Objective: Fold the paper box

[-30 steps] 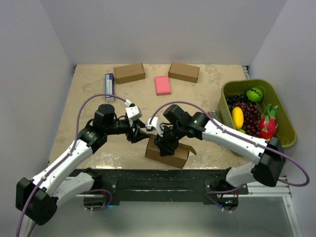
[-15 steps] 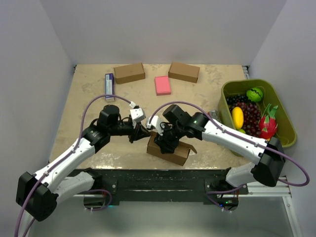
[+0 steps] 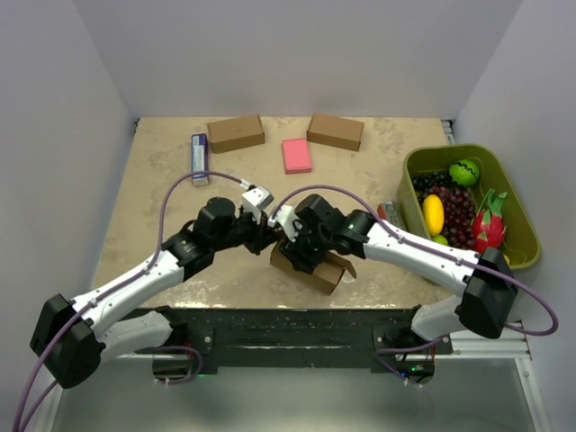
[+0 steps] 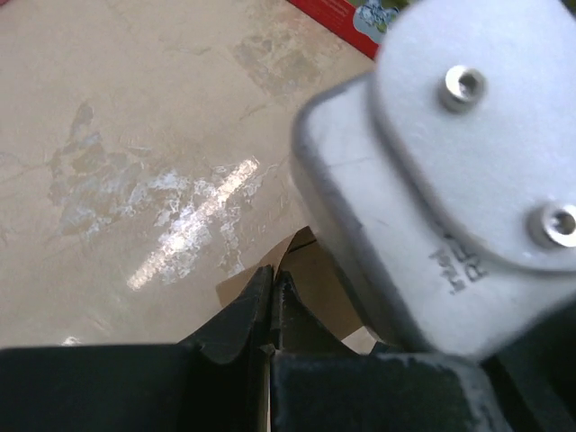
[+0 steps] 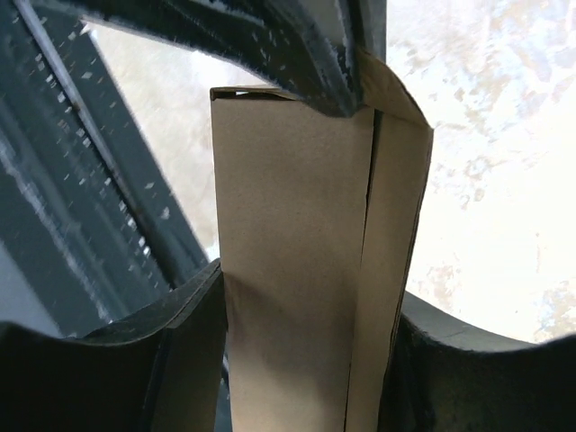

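Note:
The paper box (image 3: 313, 267) is a slim brown cardboard box near the table's front edge, lifted and tilted. My right gripper (image 3: 302, 252) is shut on it. In the right wrist view the box (image 5: 297, 252) stands upright between my right gripper's (image 5: 310, 297) two fingers, one on each long side. My left gripper (image 3: 270, 237) is shut at the box's left end. In the left wrist view my left gripper (image 4: 273, 274) has its tips pressed together against a brown flap (image 4: 315, 283). The flap is held between them. The right arm's grey housing (image 4: 450, 162) fills that view's right side.
Two closed brown boxes (image 3: 236, 132) (image 3: 336, 131) and a pink pad (image 3: 296, 155) lie at the back. A purple-white carton (image 3: 199, 155) lies at the back left. A green basket (image 3: 531, 256) of fruit stands at the right. The table's black front rail (image 3: 297, 324) runs below the box.
My left arm has reached right to the box's end and its gripper has shut. The right gripper has kept its grip while the box turned and shifted slightly toward the back.

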Tool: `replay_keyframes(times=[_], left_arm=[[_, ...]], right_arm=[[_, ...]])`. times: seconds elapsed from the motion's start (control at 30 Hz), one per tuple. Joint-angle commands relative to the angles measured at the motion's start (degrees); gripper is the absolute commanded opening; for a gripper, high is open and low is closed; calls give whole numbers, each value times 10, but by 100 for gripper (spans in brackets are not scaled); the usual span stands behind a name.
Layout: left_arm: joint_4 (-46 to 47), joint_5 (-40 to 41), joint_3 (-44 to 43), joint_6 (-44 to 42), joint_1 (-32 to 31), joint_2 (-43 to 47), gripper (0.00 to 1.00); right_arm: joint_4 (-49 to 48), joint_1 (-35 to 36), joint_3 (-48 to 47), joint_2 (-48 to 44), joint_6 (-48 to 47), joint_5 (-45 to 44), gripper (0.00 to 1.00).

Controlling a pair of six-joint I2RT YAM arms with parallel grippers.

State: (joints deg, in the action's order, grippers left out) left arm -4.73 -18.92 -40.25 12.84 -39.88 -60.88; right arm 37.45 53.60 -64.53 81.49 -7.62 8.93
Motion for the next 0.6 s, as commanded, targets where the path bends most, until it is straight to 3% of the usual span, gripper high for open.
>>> replay_keyframes(times=[0.0,0.37,0.57], left_arm=[[60,10,38,148,-13,11,0],[205,12,167,205,-13,16,0],[238,32,213,231,-13,23,0]], right_arm=[[-88,0,33,2,4,-99,35],[-135,-1,54,36,10,-104,35],[-139,0,56,47,9,-108,34]])
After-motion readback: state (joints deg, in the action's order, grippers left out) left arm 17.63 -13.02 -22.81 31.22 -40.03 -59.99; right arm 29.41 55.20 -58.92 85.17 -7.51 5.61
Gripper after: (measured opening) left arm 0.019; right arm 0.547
